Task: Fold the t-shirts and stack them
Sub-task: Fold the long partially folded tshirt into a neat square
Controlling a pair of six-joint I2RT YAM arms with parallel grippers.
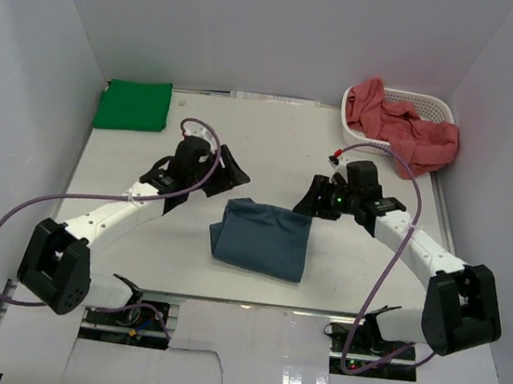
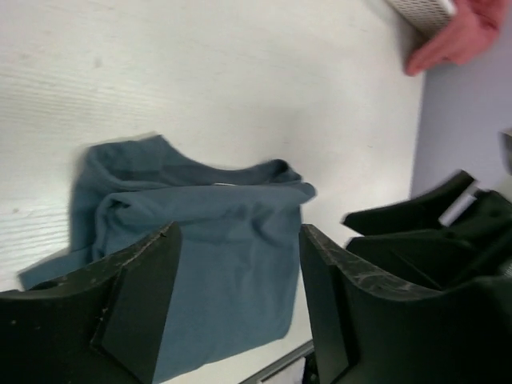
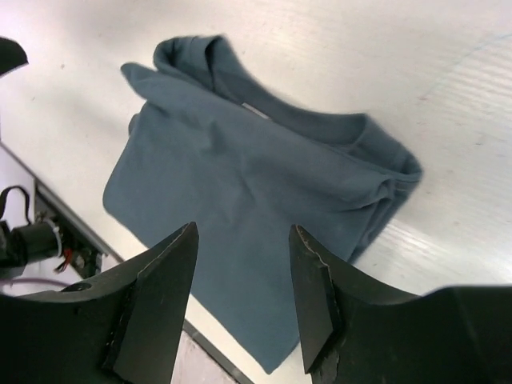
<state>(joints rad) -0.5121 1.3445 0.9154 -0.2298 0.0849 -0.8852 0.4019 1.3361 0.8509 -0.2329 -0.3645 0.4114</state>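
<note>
The slate-blue t-shirt (image 1: 262, 238) lies toward the counter's (image 1: 271, 147) near edge from my left fingers (image 2: 144, 296) and right fingers (image 3: 156, 304); both sets parted, empty.

Left gripper (image 2: 238, 304), right gripper (image 3: 244, 296), jaws seemingly parted

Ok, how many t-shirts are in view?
3: blue t-shirt folded mid-table, green t-shirt folded at the far-left corner, red heap spilling from the basket, possibly more than one shirt.
</note>
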